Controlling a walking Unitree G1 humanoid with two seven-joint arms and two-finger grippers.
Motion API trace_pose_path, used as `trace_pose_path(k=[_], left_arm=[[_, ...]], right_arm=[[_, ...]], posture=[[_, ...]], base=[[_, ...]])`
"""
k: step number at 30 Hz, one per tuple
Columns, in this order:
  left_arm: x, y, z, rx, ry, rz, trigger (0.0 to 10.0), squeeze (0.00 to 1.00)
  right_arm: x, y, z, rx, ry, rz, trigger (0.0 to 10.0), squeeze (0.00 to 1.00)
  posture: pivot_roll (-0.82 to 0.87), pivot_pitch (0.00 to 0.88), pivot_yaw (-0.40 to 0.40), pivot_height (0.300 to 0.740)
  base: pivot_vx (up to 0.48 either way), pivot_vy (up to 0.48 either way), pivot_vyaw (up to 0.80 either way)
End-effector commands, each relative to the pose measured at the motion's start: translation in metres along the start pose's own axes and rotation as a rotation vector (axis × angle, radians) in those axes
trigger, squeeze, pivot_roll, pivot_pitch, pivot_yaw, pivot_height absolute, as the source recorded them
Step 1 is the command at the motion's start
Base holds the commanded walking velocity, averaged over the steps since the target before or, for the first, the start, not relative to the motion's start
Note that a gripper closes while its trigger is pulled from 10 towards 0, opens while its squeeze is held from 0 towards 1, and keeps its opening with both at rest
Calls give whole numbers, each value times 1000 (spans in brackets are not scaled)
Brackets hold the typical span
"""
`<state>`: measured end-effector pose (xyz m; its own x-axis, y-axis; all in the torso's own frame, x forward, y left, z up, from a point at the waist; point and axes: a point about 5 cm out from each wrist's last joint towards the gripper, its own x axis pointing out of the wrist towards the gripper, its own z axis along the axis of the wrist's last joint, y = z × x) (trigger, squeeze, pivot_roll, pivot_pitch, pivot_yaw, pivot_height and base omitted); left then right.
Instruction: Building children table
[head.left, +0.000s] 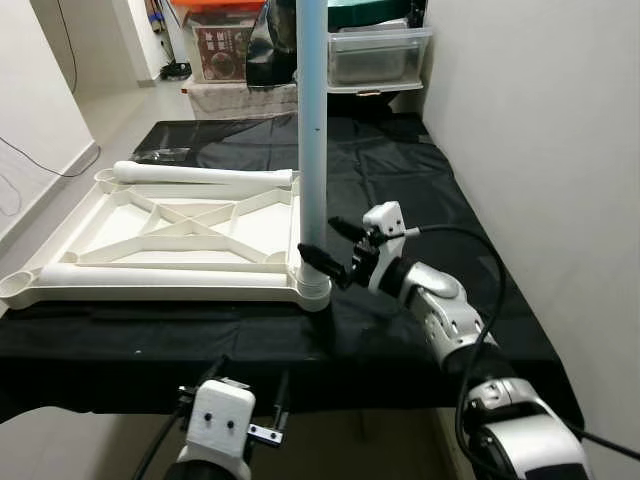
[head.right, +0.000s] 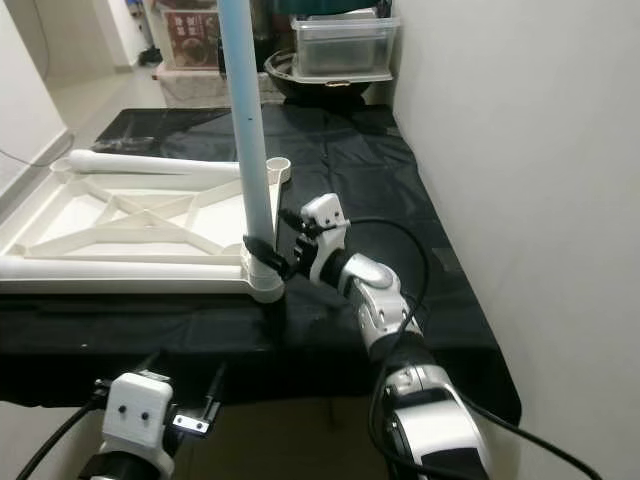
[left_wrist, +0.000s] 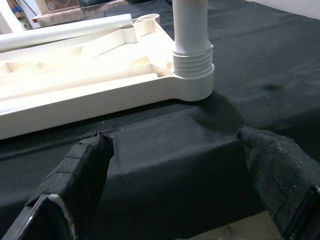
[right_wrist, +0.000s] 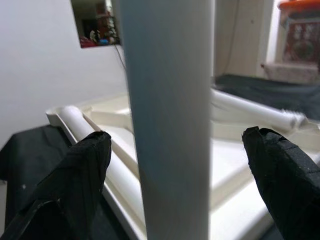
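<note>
The right hand (head.left: 328, 246) reaches to the base of the upright leg (head.left: 312, 130), its two black fingers spread wide with the leg standing between them, not clamped. That leg stands in the near corner socket of the upside-down white tabletop (head.left: 170, 240), which lies on the black-covered table (head.left: 420, 170) out beyond the left hand (left_wrist: 175, 175); that hand hovers low at the table's near edge, open and empty. Three legs can be counted: one upright, two lying along the tabletop's far and near edges.

Right hand (head.left: 328, 252) reaches forward, fingers spread; left hand (head.left: 233, 392) low, open.
</note>
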<state>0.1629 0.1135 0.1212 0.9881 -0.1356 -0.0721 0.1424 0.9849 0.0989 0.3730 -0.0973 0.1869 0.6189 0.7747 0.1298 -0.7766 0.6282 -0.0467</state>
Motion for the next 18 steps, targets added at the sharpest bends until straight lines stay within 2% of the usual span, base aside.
trace_pose_path(k=[1,18], left_arm=[[-1,1,-3,13,19,3,10000,0],[-1,-2,-1,10,16,8,10000,0]], right_arm=[[2,2,-4,-3,14,8,10000,0],[30,13,2,6,8,48,10000,0]], posture=[[98,72,-10,740],[101,79,-26,740]], base=[[0,0,0],[0,0,0]])
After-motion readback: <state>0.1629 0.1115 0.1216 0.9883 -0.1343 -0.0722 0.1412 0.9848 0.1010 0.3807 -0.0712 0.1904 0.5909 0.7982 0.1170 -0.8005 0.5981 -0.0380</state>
